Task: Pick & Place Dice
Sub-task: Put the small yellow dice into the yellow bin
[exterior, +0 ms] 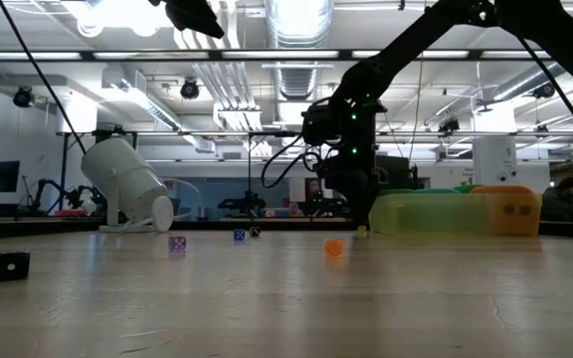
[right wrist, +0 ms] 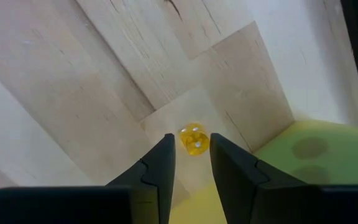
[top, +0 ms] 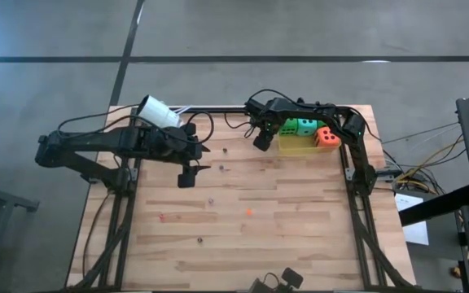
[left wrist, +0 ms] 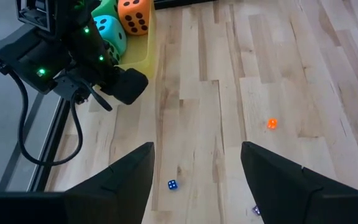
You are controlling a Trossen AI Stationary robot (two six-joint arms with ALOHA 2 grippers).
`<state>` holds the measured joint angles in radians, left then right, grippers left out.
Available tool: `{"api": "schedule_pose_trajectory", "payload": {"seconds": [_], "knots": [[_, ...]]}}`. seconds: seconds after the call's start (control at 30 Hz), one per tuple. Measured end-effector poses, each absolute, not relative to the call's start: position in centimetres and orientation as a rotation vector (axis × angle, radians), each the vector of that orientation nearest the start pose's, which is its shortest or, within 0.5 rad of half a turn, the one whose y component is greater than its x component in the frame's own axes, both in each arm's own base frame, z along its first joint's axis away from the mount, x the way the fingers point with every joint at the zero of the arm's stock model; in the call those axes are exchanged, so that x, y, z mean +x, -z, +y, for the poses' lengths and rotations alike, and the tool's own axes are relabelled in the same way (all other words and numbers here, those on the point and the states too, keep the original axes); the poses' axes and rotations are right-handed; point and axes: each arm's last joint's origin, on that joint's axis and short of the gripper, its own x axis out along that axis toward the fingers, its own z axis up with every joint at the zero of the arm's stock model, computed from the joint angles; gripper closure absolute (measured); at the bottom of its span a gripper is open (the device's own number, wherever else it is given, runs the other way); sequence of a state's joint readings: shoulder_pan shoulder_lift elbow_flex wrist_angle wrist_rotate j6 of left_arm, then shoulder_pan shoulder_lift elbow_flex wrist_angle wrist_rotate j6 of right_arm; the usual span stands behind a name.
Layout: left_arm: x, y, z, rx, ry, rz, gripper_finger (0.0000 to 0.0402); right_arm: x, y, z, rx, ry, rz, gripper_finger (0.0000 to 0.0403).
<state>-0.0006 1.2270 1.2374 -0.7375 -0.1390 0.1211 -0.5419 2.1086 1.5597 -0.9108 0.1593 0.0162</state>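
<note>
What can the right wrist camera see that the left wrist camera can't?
Only the right wrist view shows a tiny yellow die on the wood between the right gripper fingers, which stand close either side of it. Only the left wrist view shows the big orange die and teal die, a small blue die and a small orange die. Both show the wooden table and yellow tray.

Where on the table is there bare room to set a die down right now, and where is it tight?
Bare wood: the near right stretch below the small orange die, toward the right frame rail. Crowded: the far right corner, where the right gripper hangs beside the yellow tray holding large green, teal and orange dice. Small dice also dot the middle near the left gripper.
</note>
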Motion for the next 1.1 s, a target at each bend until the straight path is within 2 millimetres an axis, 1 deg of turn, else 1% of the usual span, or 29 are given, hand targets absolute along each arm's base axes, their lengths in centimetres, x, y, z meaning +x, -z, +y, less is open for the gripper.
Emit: {"api": "schedule_pose_trajectory", "payload": {"seconds": [0.33, 0.73, 1.1], "knots": [[24.74, -35.05, 0.38, 0.148, -0.094, 0.732, 0.0155, 34.16, -15.16, -21.34, 0.269, 0.551, 1.483, 0.0310], [24.74, -35.06, 0.38, 0.148, -0.094, 0.732, 0.0157, 34.17, -15.09, -21.41, 0.260, 0.545, 1.478, 0.0317], [24.74, -35.05, 0.38, 0.148, -0.094, 0.732, 0.0157, 34.30, -15.19, -21.50, 0.265, 0.559, 1.457, 0.0367]]}}
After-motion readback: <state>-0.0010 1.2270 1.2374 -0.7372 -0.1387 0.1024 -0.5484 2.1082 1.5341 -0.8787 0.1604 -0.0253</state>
